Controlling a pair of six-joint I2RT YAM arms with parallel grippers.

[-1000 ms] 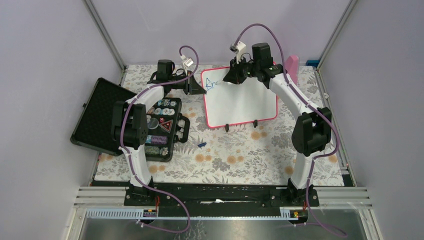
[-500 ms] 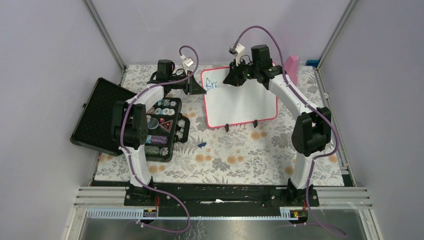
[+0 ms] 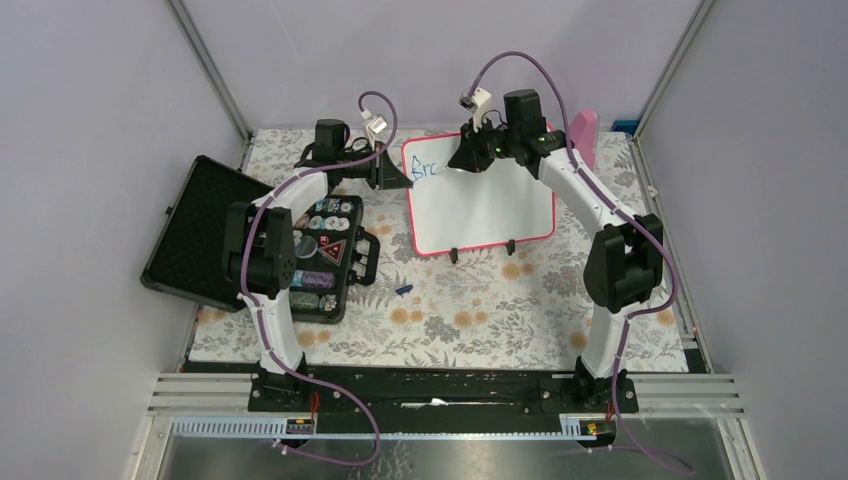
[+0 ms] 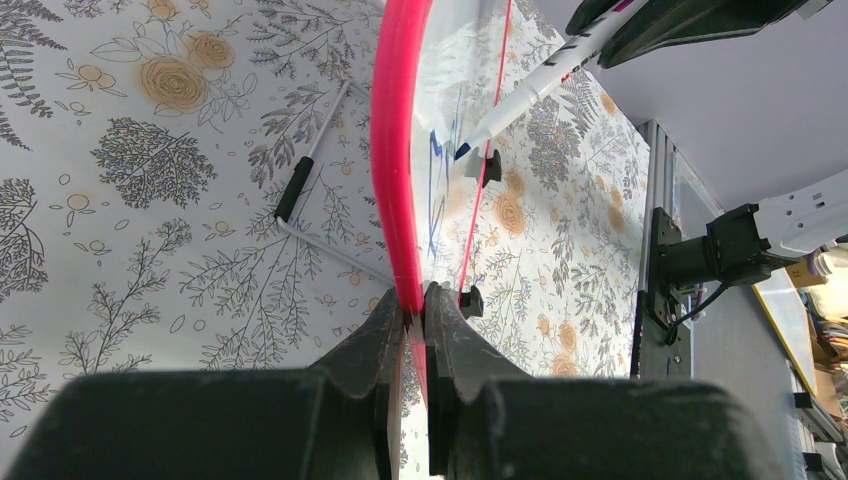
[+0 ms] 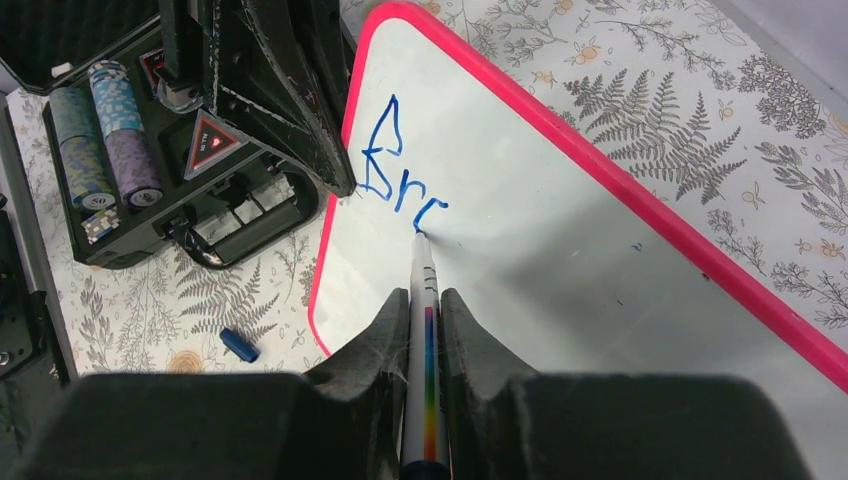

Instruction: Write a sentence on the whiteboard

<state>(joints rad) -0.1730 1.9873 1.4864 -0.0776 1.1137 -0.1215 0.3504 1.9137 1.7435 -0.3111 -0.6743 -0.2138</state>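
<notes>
1. Pink-framed board (image 3: 480, 195) stood tilted on its two black feet (image 3: 453, 256) at the far middle of the floral cloth (image 3: 480, 310), just right of the open black case (image 3: 200, 230).
2. Left gripper (image 4: 415, 300) was clamped on the board's left frame edge, one finger on each face.
3. Right gripper (image 5: 425, 300) was closed on a white marker (image 5: 422, 275) with a rainbow stripe, barrel running between the fingers and pointing at the board.
4. Marker tip touched the board face near the top-left corner, right at the end of the last stroke.
5. Blue lettering (image 5: 395, 175) so far: "Br" plus a part-formed third letter, can't tell which. It sat in the top-left corner, and the rest of the face was blank.
6. Small blue cap (image 3: 404, 290) lay on the cloth in front of the board, clear of it and near the case.
7. The case's tray held stacks of poker chips (image 5: 105, 135) and was apart from the board.
8. Pink paddle (image 3: 585, 135) sat behind the board's far-right corner, partly hidden by the right arm.
</notes>
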